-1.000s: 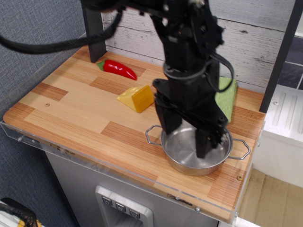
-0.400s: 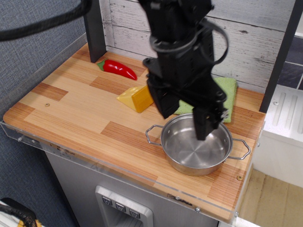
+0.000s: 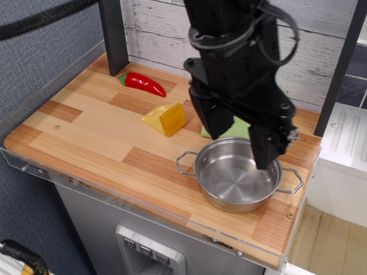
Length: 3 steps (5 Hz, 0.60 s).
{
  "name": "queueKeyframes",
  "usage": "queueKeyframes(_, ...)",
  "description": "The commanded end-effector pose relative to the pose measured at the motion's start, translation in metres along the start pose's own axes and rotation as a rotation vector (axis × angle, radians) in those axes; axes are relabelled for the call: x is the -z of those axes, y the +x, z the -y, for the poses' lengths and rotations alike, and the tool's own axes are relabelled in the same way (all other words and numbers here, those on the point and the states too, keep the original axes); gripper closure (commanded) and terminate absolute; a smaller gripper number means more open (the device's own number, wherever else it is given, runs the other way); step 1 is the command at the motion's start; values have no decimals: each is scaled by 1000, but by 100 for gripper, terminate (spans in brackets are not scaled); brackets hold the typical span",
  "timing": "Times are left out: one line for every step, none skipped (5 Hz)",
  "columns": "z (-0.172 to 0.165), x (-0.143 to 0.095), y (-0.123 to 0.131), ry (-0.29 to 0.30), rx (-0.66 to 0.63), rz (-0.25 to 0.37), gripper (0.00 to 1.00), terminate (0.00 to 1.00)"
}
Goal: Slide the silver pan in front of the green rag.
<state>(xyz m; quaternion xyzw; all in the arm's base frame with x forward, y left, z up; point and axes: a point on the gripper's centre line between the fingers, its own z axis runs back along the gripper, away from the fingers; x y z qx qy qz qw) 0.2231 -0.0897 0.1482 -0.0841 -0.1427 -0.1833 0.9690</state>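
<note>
The desk (image 3: 97, 137) is a butcher-block top of light and darker wood strips, with a clear plastic edge strip running along its front. Behind it at 12 o'clock stands a whitewashed plank wall (image 3: 321, 51); a blue-grey fabric panel (image 3: 40, 69) closes off the 9 o'clock side. A dark post (image 3: 113, 37) rises from the back of the desk near 11 o'clock, and another (image 3: 338, 66) stands at 2 o'clock. Below the desk front sits a grey cabinet face (image 3: 149, 249) with a small switch plate.

The pan (image 3: 237, 181) sits at about 5 o'clock on the desk, near the front edge, upright, its two wire loop handles pointing to 9 and 3 o'clock. The rag (image 3: 242, 129) lies just behind it toward 12 o'clock — only a small green patch shows, the rest being covered by the arm. Whether pan and rag touch cannot be told.

A yellow cheese wedge (image 3: 165, 118) lies near the desk's middle, and a red pepper (image 3: 142, 83) lies toward 11 o'clock, well apart from the pan.

The tool (image 3: 243, 140) hangs above the pan's back rim, its two dark fingers (image 3: 267, 150) spread apart and holding nothing. The arm's upper part is cut off by the top edge — black cables loop around it.
</note>
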Motion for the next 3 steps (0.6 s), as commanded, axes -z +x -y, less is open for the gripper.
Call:
queueKeyframes(10,-20,-3,-10,-111,139,0,0)
queueKeyframes(7,-25,-11,19,-239,176,0,0)
queueKeyframes(-4,-33,-16,3,-302,213,0,100)
